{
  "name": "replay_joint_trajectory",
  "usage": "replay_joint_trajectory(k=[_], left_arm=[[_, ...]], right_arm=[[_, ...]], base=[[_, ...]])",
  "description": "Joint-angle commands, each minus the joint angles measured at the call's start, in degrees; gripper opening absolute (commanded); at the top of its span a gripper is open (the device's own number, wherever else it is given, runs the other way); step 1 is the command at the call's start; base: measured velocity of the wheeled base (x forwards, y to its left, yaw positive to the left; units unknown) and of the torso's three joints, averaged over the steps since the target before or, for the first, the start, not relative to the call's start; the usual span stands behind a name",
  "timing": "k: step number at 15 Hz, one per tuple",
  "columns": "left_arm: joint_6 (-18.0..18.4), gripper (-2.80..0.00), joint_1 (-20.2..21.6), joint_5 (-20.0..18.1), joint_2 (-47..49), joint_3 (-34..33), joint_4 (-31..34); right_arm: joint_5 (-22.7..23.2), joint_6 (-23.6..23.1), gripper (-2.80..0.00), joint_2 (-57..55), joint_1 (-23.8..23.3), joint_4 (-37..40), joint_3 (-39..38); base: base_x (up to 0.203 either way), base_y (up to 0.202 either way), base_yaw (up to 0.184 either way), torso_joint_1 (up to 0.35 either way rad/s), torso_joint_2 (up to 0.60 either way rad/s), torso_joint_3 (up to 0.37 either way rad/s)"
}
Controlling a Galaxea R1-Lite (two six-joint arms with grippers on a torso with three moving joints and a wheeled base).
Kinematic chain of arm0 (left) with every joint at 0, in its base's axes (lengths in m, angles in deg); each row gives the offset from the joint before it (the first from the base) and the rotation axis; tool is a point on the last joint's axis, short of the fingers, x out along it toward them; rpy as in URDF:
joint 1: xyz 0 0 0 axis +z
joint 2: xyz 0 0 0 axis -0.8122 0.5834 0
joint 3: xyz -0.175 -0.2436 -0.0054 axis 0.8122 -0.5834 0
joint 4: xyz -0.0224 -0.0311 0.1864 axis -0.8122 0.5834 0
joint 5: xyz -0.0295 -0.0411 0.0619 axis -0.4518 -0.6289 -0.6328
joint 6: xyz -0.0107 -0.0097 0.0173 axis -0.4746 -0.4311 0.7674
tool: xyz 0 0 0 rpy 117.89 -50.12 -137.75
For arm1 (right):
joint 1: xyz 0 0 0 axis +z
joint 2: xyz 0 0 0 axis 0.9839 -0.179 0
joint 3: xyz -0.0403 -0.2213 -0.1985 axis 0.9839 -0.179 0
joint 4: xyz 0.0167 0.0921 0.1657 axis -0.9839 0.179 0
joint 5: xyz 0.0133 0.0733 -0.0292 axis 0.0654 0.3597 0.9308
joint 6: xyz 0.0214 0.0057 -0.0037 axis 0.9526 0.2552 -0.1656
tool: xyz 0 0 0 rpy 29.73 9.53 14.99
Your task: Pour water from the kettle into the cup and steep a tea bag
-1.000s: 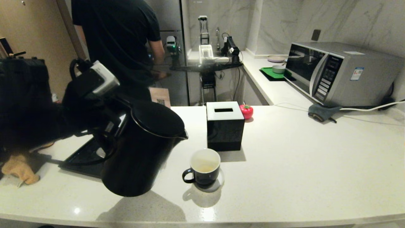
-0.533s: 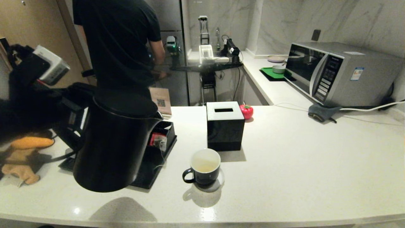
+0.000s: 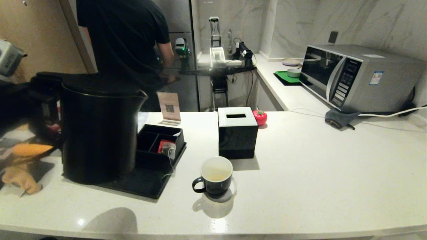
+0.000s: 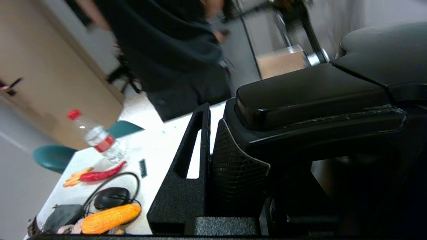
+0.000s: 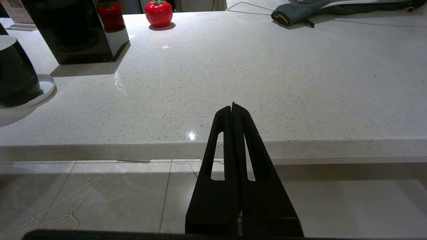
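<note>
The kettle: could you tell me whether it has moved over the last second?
Yes. The kettle, gripped by the left gripper, has swung to the robot's left, away from the tissue box, and is now held upright above the tray.

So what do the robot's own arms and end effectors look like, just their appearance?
The right end effector is matte black, with two long tapered fingers, each pierced by a narrow slot and finely ridged along the inner edge. The left end effector has the same black slotted finger. In the head view, the left arm carries a grey-and-white wrist module.
</note>
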Motion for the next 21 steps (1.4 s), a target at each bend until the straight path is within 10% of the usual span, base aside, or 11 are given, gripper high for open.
replay_joint_trajectory(k=[1, 21], left_arm=[[-1.58, -2.8, 3.51, 0.04, 0.25, -1.94, -2.79], [-12.07, -2.8, 19.31, -2.35, 25.74, -5.89, -38.34]], right_arm=[[0.0, 0.0, -2.8, -0.07, 0.01, -0.02, 0.0], [0.0, 0.0, -2.8, -0.07, 0.01, -0.02, 0.0]], base=[[0.0, 0.0, 0.0, 0.0, 0.0, 0.0], [0.0, 0.0, 0.0, 0.0, 0.0, 0.0]])
